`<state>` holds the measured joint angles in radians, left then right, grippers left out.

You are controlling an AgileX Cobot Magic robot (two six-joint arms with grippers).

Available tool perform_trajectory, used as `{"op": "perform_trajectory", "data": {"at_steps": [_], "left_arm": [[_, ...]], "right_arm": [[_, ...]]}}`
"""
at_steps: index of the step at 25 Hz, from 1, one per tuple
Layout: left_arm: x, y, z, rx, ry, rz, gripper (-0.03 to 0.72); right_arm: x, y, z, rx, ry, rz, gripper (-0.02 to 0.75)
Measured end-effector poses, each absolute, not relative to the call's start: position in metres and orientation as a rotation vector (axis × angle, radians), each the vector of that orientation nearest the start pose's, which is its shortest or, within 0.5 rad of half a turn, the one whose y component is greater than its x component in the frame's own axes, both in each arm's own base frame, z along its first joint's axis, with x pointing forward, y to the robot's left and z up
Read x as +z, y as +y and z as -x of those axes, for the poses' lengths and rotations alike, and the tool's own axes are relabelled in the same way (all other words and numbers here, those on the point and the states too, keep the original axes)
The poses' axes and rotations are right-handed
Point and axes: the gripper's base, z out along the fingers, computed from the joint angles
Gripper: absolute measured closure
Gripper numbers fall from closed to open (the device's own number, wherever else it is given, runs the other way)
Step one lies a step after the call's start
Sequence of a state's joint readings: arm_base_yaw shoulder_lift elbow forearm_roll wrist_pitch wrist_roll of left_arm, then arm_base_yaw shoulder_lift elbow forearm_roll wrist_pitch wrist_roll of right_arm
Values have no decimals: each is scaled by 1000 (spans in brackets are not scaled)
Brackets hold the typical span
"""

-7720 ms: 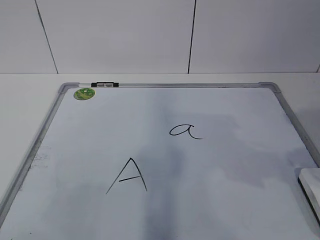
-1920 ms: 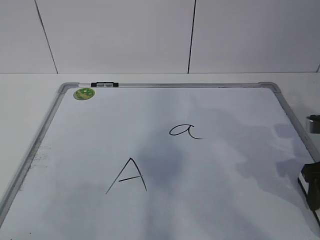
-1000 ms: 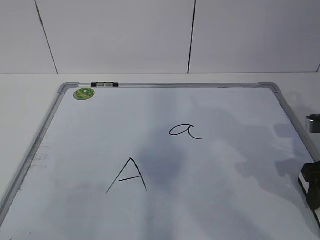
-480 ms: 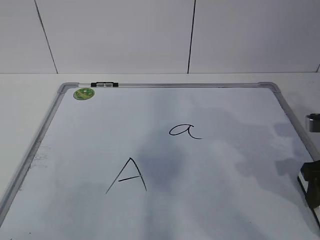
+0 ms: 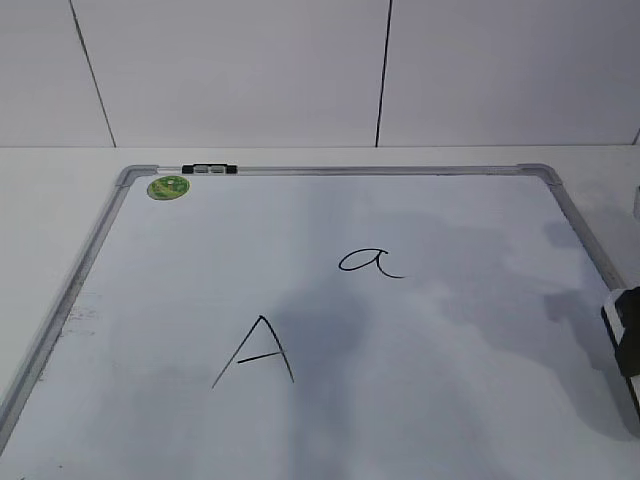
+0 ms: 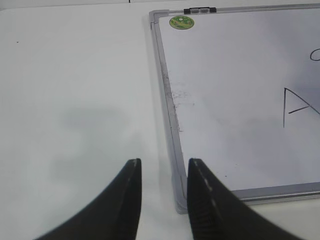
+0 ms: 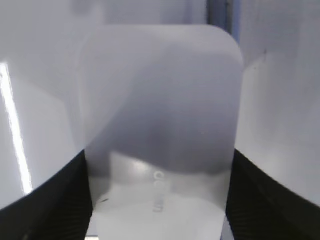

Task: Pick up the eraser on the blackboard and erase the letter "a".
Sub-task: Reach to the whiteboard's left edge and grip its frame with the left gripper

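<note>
Your right gripper (image 7: 160,200) has its fingers (image 7: 60,200) pressed against both long sides of the eraser (image 7: 160,100), so it reads as grasping it, not released. In the right wrist view the eraser fills the middle of the frame, its long axis running straight up and away from the wrist, in line with the fingers. In the exterior view you only catch a sliver of the eraser at the right edge, mid-height, over the right frame of the blackboard (image 5: 90,260).

The letter "a" (image 5: 370,262) sits just right of centre of the exterior frame, well apart from the eraser, up and to the left of it. The capital "A" (image 5: 255,352) is lower left of that; keep off it.

Your left gripper (image 6: 162,200) sits in the lower middle of its wrist view, fingers partly apart and grasping nothing, over the worktop (image 6: 75,100) at the board's near corner. The right arm has the eraser, so the sweep toward the "a" looks like its job.
</note>
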<state>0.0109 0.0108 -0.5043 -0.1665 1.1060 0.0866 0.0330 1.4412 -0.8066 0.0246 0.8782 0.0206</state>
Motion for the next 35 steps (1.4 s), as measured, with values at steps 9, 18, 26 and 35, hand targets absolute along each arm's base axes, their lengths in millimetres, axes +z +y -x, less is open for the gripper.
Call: {"op": "perform_trajectory", "data": {"at_steps": [9, 18, 26, 35], "left_arm": [[276, -14, 6, -142, 2085, -91, 453], [276, -14, 6, -142, 2085, -91, 453], [276, -14, 6, -142, 2085, -91, 454], [276, -16, 6, -173, 2083, -92, 454]], "right_arm": [[236, 10, -213, 58, 3006, -6, 172], [263, 12, -190, 104, 2932, -17, 172], [267, 12, -185, 115, 2927, -19, 172], [267, 13, -184, 117, 2935, -19, 172]]}}
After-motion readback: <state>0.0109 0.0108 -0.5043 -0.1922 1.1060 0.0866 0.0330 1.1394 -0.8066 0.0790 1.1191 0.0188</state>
